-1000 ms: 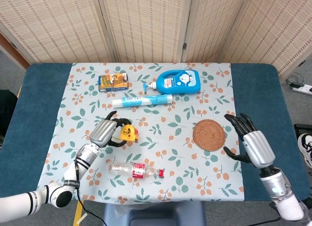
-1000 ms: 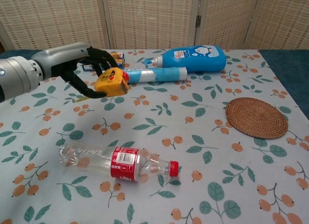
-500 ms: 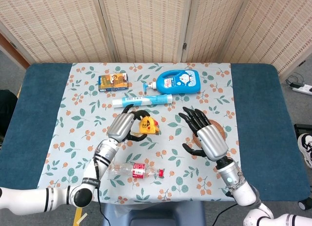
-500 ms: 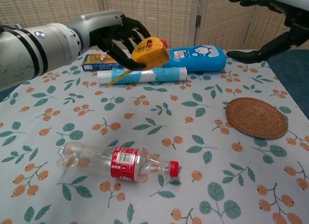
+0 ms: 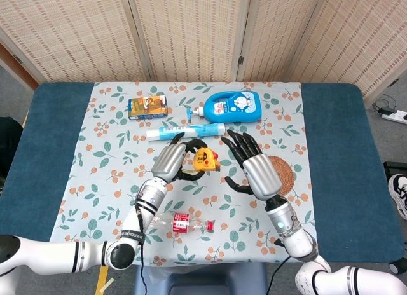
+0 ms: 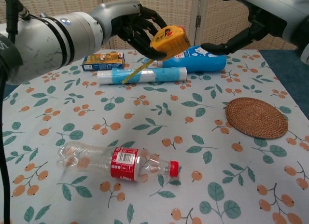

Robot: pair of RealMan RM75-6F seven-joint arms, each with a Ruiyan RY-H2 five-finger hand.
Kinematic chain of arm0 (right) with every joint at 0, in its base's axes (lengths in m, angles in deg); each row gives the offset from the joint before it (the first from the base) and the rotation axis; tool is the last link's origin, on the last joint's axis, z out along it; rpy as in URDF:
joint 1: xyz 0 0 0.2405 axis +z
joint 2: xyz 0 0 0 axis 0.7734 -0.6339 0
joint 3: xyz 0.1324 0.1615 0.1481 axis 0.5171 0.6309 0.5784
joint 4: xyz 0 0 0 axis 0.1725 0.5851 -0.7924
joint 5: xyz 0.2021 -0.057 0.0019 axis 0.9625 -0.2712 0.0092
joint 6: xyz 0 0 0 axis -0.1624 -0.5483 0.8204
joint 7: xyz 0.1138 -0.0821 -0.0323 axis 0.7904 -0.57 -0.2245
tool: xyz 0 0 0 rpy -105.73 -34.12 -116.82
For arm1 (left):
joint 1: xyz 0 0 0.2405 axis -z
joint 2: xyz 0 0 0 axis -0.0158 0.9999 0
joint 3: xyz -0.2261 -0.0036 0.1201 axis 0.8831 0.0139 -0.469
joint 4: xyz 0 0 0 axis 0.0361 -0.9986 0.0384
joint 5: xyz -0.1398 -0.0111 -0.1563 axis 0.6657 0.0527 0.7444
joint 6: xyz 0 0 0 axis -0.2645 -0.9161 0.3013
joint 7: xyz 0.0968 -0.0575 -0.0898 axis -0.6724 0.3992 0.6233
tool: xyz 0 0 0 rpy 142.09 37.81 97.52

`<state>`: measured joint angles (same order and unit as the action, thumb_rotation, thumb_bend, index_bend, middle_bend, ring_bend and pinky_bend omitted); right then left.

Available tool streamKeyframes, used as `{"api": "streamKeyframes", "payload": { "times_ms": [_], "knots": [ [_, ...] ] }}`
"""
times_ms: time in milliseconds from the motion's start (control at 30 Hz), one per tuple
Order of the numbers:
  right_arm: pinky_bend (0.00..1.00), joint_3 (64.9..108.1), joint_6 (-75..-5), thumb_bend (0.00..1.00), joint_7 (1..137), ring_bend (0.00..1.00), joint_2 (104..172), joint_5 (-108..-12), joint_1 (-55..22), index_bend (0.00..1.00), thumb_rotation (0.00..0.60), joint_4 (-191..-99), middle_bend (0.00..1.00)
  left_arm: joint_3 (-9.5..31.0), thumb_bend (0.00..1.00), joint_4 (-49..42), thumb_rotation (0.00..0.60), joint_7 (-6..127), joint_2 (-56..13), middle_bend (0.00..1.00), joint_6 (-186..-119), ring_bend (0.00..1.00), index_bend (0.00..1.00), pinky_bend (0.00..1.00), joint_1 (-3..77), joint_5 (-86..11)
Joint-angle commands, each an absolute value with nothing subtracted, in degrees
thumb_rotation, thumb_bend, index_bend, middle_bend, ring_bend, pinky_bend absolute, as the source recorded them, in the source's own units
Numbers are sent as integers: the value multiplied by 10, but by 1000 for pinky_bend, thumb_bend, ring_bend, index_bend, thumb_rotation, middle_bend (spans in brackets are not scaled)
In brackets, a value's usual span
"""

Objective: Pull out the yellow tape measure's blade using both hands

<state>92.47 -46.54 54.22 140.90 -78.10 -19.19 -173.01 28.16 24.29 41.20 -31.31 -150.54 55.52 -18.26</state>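
Yellow tape [image 5: 205,159] held aloft over mid-surface, gripped in left hand [image 5: 170,161]. Right hand [image 5: 253,168] beside it, fingers spread, empty. Approach step; next: right closes on the tape's case.

left hand [image 5: 170,160] lifts the yellow tape measure [image 5: 205,160] off the table and carries it up toward centre, right hand [image 5: 253,171] swings in from the far side, fingers spread, now just beside it
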Motion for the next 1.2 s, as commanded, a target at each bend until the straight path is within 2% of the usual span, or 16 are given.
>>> {"api": "streamKeyframes", "payload": {
  "times_ms": [33, 667, 1200],
  "knots": [
    [0, 925, -469, 337, 538, 19, 1420, -778, -186, 0, 600, -1723, 0, 281, 337, 247, 600, 408, -314, 488, -1511, 382, 515, 70, 558, -179],
    [0, 930, -480, 338, 514, 27, 1443, -760, -167, 0, 600, -1719, 0, 273, 337, 271, 600, 385, -317, 488, -1546, 383, 515, 62, 572, -180],
    [0, 934, -498, 337, 500, 52, 1450, -754, -161, 0, 600, -1709, 4, 265, 336, 254, 600, 383, -327, 488, -1553, 381, 515, 63, 576, -179]
  ]
}}
